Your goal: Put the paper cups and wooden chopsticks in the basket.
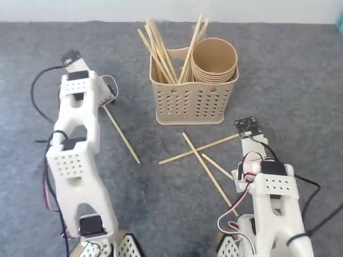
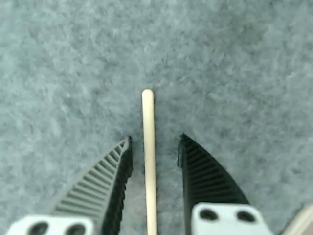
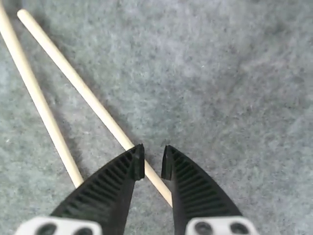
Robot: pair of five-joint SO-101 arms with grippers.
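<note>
Straddling a pale wooden chopstick [image 2: 147, 112] on the grey carpet [image 1: 300, 80] at left, the left gripper [image 2: 154, 142] has its jaws spread and grips nothing. Right gripper [image 3: 152, 155]: jaws narrowly parted over a second wooden chopstick [image 3: 73, 78] lying aslant beneath them.

Risks, as judged:
- A slanted stick may pivot or roll out on closing.
- A thin rod on carpet pile gives poor purchase.
- The crossed chopsticks [image 1: 199, 149] alongside could be nudged.

The beige perforated plastic basket [image 1: 187, 107], far centre, already holds stacked brown paper cups [image 1: 214, 53].
</note>
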